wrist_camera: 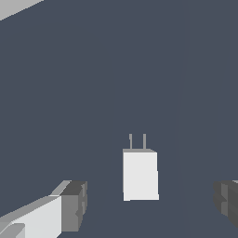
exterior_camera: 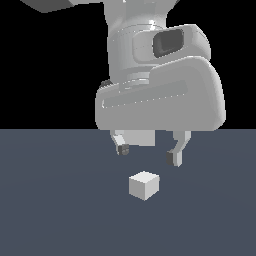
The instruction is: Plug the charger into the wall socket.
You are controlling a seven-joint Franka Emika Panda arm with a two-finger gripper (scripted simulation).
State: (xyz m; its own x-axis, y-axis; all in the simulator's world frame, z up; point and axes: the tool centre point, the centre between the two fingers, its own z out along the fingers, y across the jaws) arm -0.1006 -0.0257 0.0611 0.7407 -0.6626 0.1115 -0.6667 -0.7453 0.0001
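Task barely begun. Charger lies loose on the counter, two prongs visible in the wrist view, at about 6 o'clock below the gripper. Fingers spread wide, holding nothing. Wall socket partly seen. Grasp, carry and plugging all remain.

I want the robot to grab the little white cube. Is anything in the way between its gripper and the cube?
Nothing visible is in the way. The gripper hangs open above the charger, and only bare dark floor shows around it. The wrist view shows the charger between the two fingers, untouched. The wall socket is partly in view.
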